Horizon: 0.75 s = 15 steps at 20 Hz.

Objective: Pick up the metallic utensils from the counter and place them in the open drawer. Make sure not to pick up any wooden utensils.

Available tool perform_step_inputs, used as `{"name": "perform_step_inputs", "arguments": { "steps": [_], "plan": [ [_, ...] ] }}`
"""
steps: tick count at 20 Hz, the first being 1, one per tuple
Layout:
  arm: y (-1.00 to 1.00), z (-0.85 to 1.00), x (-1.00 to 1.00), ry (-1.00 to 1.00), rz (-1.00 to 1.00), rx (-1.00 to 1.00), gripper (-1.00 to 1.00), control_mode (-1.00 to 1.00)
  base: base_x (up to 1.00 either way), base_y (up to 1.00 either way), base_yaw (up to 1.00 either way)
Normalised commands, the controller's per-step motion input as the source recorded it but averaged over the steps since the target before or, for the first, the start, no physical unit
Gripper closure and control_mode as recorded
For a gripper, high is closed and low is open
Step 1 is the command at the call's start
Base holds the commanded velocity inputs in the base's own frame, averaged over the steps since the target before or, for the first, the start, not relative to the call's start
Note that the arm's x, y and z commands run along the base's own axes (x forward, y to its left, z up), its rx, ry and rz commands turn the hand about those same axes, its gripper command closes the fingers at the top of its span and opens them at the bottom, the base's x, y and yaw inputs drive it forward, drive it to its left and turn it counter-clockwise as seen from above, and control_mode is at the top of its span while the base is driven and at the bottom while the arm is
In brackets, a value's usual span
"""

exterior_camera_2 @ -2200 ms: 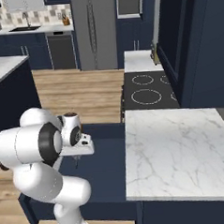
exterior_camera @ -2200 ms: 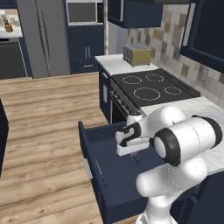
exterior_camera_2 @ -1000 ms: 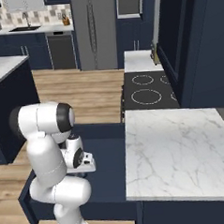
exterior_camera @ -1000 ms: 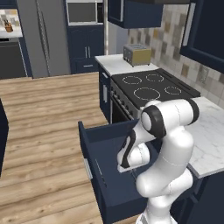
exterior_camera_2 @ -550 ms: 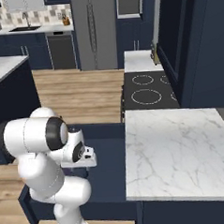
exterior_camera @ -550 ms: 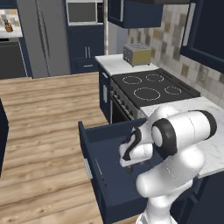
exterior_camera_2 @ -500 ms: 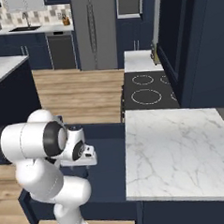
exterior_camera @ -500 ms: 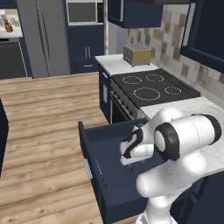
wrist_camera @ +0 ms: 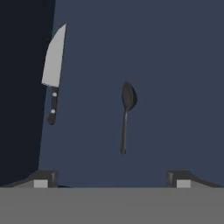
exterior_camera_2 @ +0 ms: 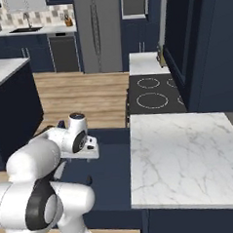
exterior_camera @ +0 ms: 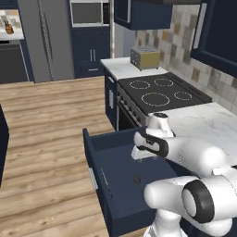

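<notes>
Knife and spoon lie in the drawer; gripper spread wide, empty. Task appears complete.

Drawer floor (navy): knife, spoon

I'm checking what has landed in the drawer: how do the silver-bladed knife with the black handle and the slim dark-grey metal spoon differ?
The silver-bladed kitchen knife with a black handle is two-toned and broad; the slim dark-grey metal spoon is one dull colour and thin. The knife ends in a sharp point, the spoon in a small oval bowl. The knife lies next to the drawer's dark wall, the spoon out on open floor. Both lie flat on the navy blue drawer floor, roughly parallel, apart, neither held.
</notes>
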Motion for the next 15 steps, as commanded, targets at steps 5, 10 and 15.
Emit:
{"name": "perform_step_inputs", "arguments": {
  "steps": [5,10,15],
  "plan": [
    [0.0,1.0,-0.22,0.03,0.0,0.0,-1.0,-1.0,0.0,0.0,0.0],
    [-0.06,1.0,-0.41,0.07,0.0,0.0,-1.0,-1.0,0.0,0.0,0.0],
    [-0.01,0.73,-0.81,0.03,0.0,0.0,-1.0,-1.0,0.0,0.0,0.0]
  ]
}}
